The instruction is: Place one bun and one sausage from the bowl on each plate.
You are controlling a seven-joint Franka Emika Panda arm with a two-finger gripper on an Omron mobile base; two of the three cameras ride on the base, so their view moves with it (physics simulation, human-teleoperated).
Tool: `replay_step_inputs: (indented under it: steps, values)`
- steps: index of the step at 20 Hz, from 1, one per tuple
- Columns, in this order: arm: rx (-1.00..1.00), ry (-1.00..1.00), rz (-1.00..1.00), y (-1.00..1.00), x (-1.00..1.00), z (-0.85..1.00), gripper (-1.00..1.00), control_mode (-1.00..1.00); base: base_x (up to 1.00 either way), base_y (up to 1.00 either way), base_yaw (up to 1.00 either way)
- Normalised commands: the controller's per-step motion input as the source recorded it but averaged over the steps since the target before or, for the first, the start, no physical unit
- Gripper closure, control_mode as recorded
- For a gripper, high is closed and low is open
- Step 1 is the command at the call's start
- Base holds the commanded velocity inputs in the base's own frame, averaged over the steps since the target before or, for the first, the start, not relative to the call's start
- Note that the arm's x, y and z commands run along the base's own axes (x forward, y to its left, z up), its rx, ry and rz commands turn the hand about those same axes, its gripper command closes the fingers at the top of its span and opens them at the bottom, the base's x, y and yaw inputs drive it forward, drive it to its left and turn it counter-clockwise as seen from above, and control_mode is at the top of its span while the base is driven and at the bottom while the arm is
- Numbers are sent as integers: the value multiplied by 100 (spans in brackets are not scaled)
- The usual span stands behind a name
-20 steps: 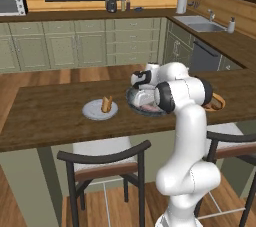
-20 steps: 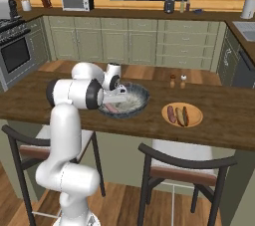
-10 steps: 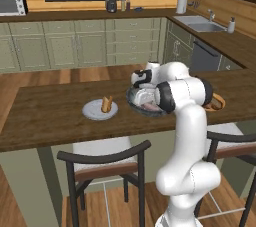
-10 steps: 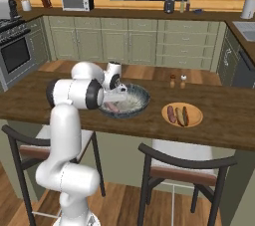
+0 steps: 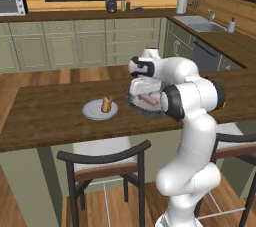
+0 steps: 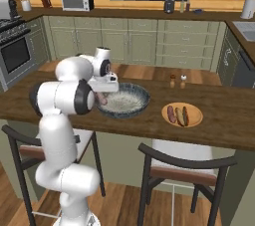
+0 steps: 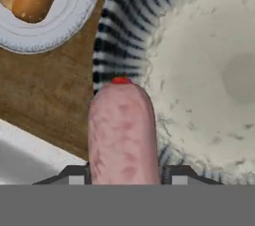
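While the white arm reached over the long dark wooden counter point(image 6: 224, 120), its two-finger gripper point(image 7: 124, 172) was closed partway on a pink mottled sausage point(image 7: 122, 130), whose rounded end with a small red mark reached up the middle of the hand view between the two dark fingertips point(image 7: 180, 174). The sausage hung over the dark striped rim of the wide speckled grey-blue bowl point(image 7: 199, 70), which took the right of that frame and sat at the centre of the right base view. A pale grey-white round plate point(image 5: 92, 111), left of centre in the left base view, carried a tan bun point(image 5: 106, 104). At the right of the right base view, a tan-orange plate point(image 6: 194, 120) held a sausage and a bun side by side. No writing or label could be read anywhere.
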Motion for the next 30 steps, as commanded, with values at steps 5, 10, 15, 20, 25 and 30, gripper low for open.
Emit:
replay_step_inputs:
  steps: [5, 10, 15, 20, 25, 30]
  values:
    - [-16, -18, -33, 100, -17, 15, 100, -100, 0, 0, 0]
    - [-15, -11, -19, 100, 52, 5, 100, -100, 0, 0, 0]
    - [-2, 2, -6, 97, 91, 0, 100, -100, 0, 0, 0]
    - [0, 10, 0, 90, 58, -2, 100, -100, 0, 0, 0]
    - [1, 4, 0, 17, 20, -55, 100, -100, 0, 0, 0]
    - [0, 0, 0, 16, 14, -55, 100, -100, 0, 0, 0]
